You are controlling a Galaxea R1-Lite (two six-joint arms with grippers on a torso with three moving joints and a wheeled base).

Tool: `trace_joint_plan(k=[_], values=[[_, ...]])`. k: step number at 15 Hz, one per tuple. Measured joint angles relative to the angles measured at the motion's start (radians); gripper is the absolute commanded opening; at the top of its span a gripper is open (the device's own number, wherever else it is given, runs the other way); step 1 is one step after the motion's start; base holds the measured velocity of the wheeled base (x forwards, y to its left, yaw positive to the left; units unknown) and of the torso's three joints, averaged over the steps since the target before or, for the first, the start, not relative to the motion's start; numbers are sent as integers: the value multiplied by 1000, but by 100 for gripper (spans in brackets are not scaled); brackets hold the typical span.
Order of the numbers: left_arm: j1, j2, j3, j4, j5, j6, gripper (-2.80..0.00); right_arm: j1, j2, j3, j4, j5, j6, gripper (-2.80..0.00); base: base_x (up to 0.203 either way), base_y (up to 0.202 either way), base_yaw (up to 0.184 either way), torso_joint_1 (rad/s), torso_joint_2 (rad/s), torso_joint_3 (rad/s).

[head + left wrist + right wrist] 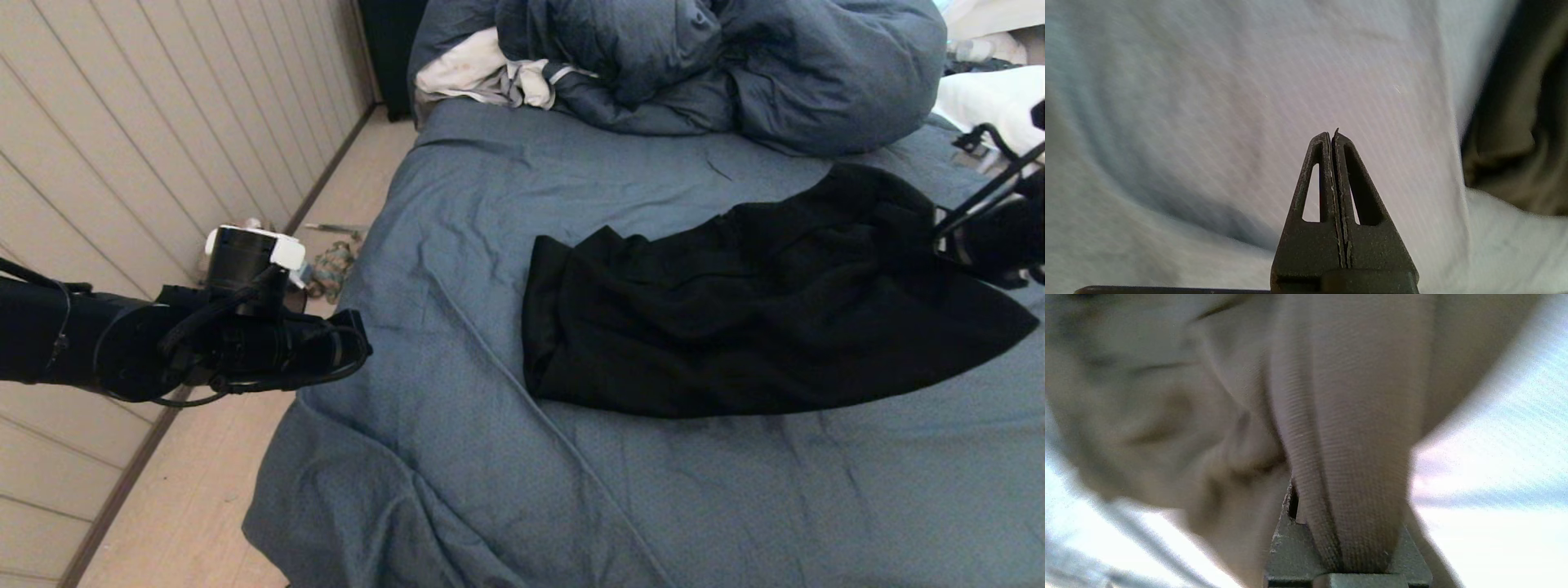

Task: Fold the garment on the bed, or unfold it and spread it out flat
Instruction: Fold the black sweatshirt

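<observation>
Puffy dark blue duvet (735,65) heaped beside white-grey cloth (482,73); floor clutter (331,265) by wall.

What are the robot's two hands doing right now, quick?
Left hand: closed, holding nothing, above the bed.
Right hand: closed on a fold of the garment.

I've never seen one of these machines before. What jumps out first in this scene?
A black sweatshirt lies rumpled across the blue-grey bed, its right end pinched in the robot's right hand. A puffy dark blue duvet is heaped at the far end. The left hand hangs shut and empty at the bed's left edge.
</observation>
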Motion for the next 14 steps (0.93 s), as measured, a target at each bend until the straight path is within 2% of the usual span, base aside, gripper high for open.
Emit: trace_joint_plan(k=[4,7,8,11,14], values=[[-10,-21,13,-3,0,2,-280,339,40,-130,4,-146,8,-280,0,0,0,0,0,0],[-11,-26,16,-3,-2,3,-280,584,129,-171,-78,-296,9,-280,0,0,0,0,0,0],[-11,-27,17,-3,-3,3,-280,646,165,-177,-111,-323,9,-280,0,0,0,0,0,0],[-11,-28,17,-3,-6,3,-280,751,265,-185,-192,-354,10,-280,0,0,0,0,0,0],[-11,-24,20,-4,-8,3,-280,781,339,-186,-235,-370,10,-280,0,0,0,0,0,0]])
